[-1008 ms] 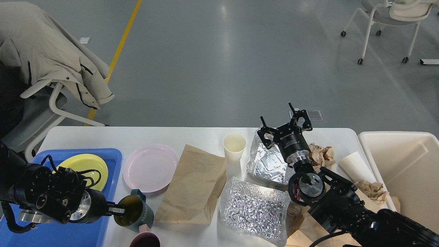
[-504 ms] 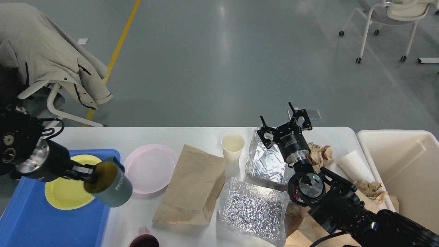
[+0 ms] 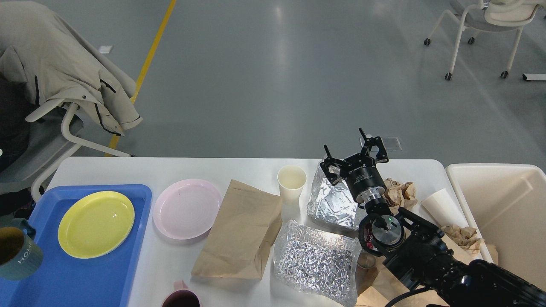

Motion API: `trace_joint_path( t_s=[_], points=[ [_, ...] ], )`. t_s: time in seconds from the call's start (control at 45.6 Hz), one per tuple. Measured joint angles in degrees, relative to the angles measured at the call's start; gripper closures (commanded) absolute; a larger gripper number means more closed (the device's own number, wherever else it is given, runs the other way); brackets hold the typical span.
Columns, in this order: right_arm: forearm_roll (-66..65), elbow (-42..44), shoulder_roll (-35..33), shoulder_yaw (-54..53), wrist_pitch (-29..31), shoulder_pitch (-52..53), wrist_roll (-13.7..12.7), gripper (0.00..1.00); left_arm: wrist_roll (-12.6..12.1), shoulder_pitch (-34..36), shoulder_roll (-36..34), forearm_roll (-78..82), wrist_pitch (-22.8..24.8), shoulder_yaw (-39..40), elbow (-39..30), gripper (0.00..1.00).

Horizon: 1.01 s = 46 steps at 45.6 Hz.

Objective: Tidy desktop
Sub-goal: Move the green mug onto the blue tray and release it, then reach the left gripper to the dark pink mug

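Sorting dishes onto the tray [image 3: 85, 277]: mug [image 3: 17, 253] still in the air, left gripper unseen; right gripper [image 3: 354, 155] gapes empty; pink plate [image 3: 187, 208] probably next.

Bright, even overhead light; pale streaks of glare lie on the grey floor [image 3: 277, 64]. The crumpled foil trays [image 3: 315, 262] glint sharply, and shadows on the desktop [image 3: 170, 170] are soft and short. Focus is crisp throughout.

The teal mug [image 3: 17, 254] at the left edge reads "HOM", its remaining letters hidden
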State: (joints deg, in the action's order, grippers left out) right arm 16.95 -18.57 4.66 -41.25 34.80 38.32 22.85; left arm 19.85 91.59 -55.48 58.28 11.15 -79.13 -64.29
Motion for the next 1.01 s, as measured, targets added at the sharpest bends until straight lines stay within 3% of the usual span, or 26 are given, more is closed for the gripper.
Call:
trace_joint_path(
  t_s=[0.175,0.46,0.57,0.636,0.679,0.745,0.767,0.877,1.008],
  points=[
    [0.0,0.0,0.0,0.0,0.0,0.0,0.0,0.00,-0.4,-11.8,4.4,-2.3,-4.4,5.3,3.8,1.00],
    [0.0,-0.1,0.0,0.0,0.0,0.0,0.0,0.00,0.9,-14.2,5.7,-3.6,-5.6,3.0,4.0,0.96],
    [0.0,-0.1,0.0,0.0,0.0,0.0,0.0,0.00,2.4,-14.2,5.5,-3.4,-5.6,1.8,4.0,0.74],
    [0.0,-0.1,0.0,0.0,0.0,0.0,0.0,0.00,3.1,-14.0,5.2,-3.2,-5.5,1.0,3.8,0.67],
    [0.0,-0.1,0.0,0.0,0.0,0.0,0.0,0.00,3.7,-13.7,4.9,-3.1,-5.4,0.6,3.7,0.51],
    [0.0,-0.1,0.0,0.0,0.0,0.0,0.0,0.00,4.8,-13.4,4.5,-3.1,-5.2,0.3,3.7,0.18],
    [0.0,-0.1,0.0,0.0,0.0,0.0,0.0,0.00,5.2,-13.2,4.2,-3.1,-5.1,0.2,3.6,0.14],
    [0.0,-0.1,0.0,0.0,0.0,0.0,0.0,0.00,7.3,-11.1,2.7,-2.9,-4.4,-0.7,3.3,0.06],
    [0.0,-0.1,0.0,0.0,0.0,0.0,0.0,0.00,10.2,-4.8,0.4,-2.5,0.2,-1.1,3.1,0.05]
  ],
)
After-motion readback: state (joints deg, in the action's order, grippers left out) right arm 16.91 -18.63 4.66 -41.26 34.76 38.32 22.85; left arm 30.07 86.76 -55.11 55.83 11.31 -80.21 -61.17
